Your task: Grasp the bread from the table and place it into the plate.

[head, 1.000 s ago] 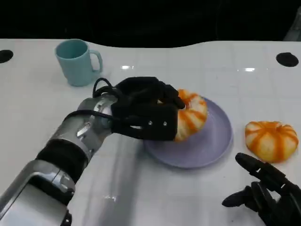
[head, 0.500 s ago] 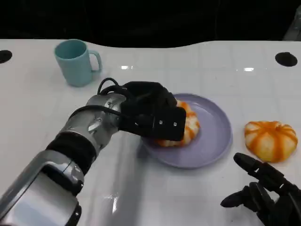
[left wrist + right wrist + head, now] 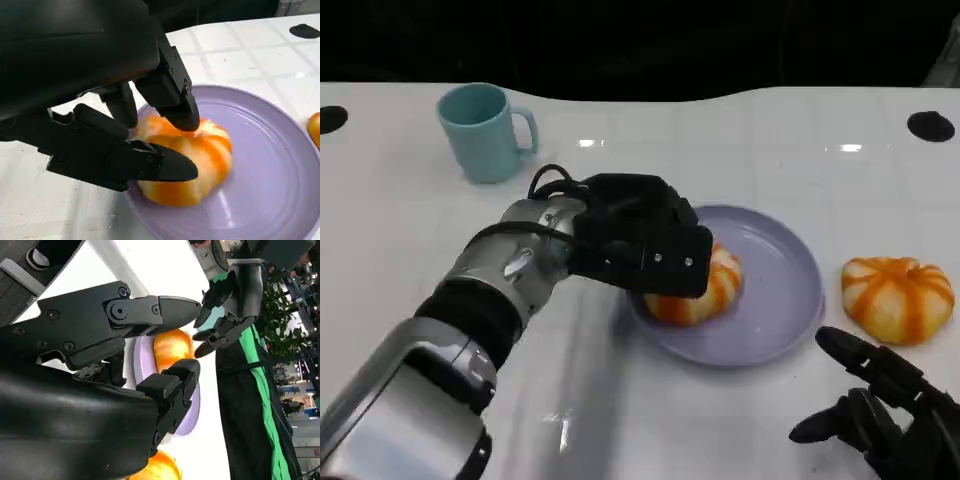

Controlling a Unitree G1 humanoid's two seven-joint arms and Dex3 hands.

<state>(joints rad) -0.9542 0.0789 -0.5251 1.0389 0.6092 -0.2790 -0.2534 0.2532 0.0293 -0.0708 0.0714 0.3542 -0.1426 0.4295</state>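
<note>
Head view: the left hand [image 3: 642, 247] grips the orange-striped bread [image 3: 695, 290], which rests on the lilac plate [image 3: 780, 290] at its near-left part. A second bread [image 3: 898, 298] lies just beside the plate's right rim. The teal mug [image 3: 484, 131] stands well apart, far left. The right hand [image 3: 886, 420] hovers with fingers apart, holding nothing, at the near right of the table.

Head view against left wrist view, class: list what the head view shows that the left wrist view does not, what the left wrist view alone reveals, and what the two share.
Head view alone: the teal ceramic mug near the table's far left, the whole second orange-striped bread roll lying on the white table right of the plate, and the right hand low at the near right, holding nothing.

Left wrist view alone: a close look at the fingertips touching the roll.

Both: the left hand on the orange-and-white striped bread roll, which rests in the round lilac plate.
</note>
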